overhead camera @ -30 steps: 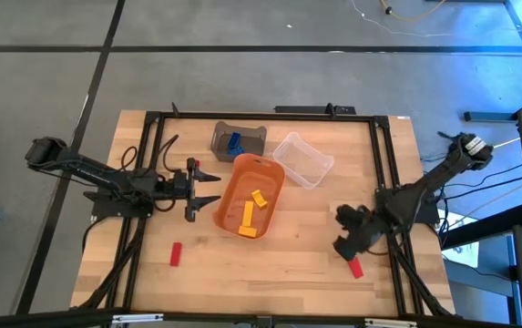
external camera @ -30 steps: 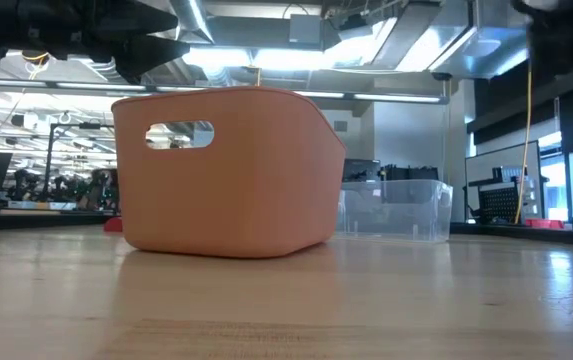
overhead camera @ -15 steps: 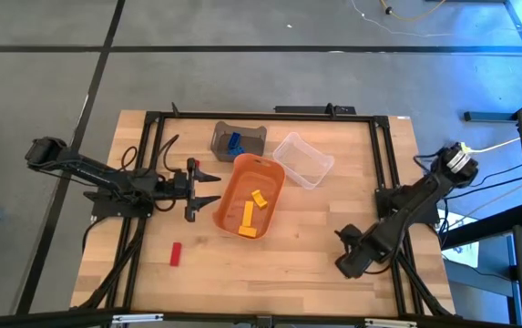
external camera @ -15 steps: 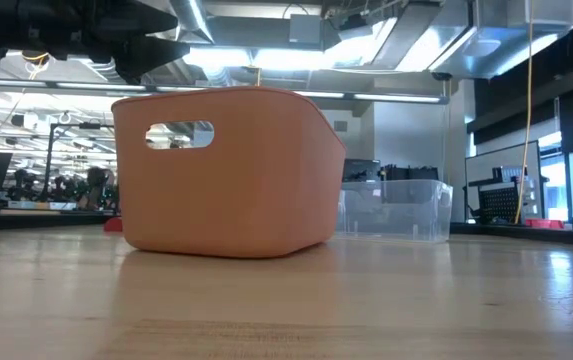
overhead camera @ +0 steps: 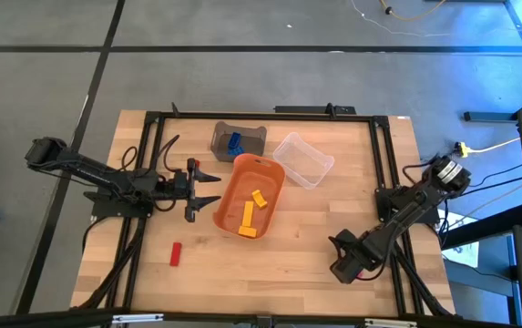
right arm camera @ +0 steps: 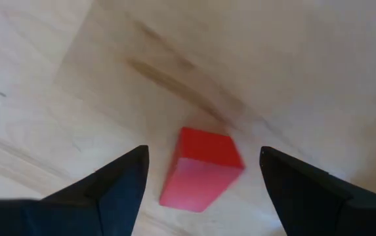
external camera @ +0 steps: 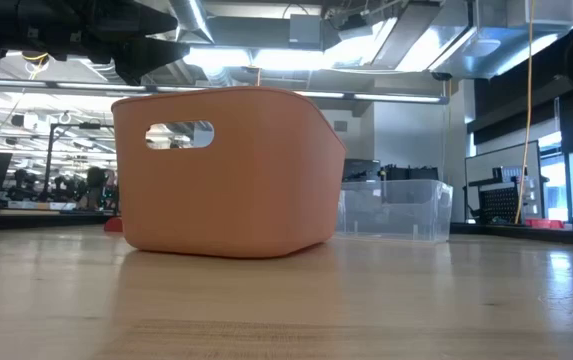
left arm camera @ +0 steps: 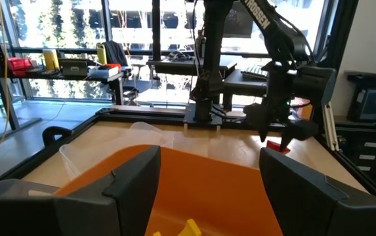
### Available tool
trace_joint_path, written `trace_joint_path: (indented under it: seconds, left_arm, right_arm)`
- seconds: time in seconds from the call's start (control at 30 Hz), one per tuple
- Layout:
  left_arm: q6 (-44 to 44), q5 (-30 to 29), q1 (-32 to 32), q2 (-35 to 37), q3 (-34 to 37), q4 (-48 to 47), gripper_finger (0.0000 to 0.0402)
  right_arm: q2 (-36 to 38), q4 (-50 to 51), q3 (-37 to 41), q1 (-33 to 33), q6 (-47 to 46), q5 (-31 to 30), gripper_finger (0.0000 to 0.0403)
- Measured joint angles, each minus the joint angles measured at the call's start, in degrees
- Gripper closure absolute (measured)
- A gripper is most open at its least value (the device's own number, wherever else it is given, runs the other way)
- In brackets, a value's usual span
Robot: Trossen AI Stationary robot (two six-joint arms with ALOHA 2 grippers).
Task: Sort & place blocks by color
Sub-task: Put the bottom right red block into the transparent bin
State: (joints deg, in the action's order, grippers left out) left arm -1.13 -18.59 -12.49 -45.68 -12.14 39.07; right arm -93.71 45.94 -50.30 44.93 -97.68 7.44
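Note:
My right gripper [overhead camera: 344,265] hangs open over the table's near right part. In the right wrist view my right gripper [right arm camera: 204,155] points down with a red block [right arm camera: 201,169] lying flat on the wood between its two fingers, a gap on each side. In the high view the gripper hides that block. A second red block [overhead camera: 176,254] lies on the table at near left. Yellow blocks [overhead camera: 253,208] lie in the orange tub [overhead camera: 230,208]; a blue block [overhead camera: 234,141] sits in the grey bin [overhead camera: 250,135]. My left gripper [overhead camera: 213,189] waits open beside the tub's left wall.
A clear plastic bin [overhead camera: 301,159] stands right of the grey bin, behind the tub. A black frame [overhead camera: 381,155] runs around the table's edges, close to the right arm. Bare wood lies between the tub and the right gripper.
My right gripper has moved toward the table's near edge and come down over the red block at near right, which now shows between its fingers and is hidden from above. The blocks and bins have stayed put.

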Motion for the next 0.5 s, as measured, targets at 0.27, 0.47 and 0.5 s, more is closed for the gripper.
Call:
trace_joint_path:
  seconds: [0.27, 0.47, 0.5]
  left_arm:
    - [-0.01, 0.0, -0.01, 0.01, 0.0, 0.0, 0.015]
    - [-0.15, 0.0, -0.01, 0.01, 0.0, -0.02, 0.015]
    - [-0.17, 0.0, -0.02, 0.01, 0.0, 0.0, 0.015]
  right_arm:
    - [-3.4, -2.96, -0.2, -0.08, 0.35, 2.79, 0.0112]
    - [-3.65, -2.89, -0.17, -0.09, 1.86, 2.92, 0.0144]
    - [-3.65, -2.91, -0.16, -0.09, 2.4, 2.93, 0.0159]
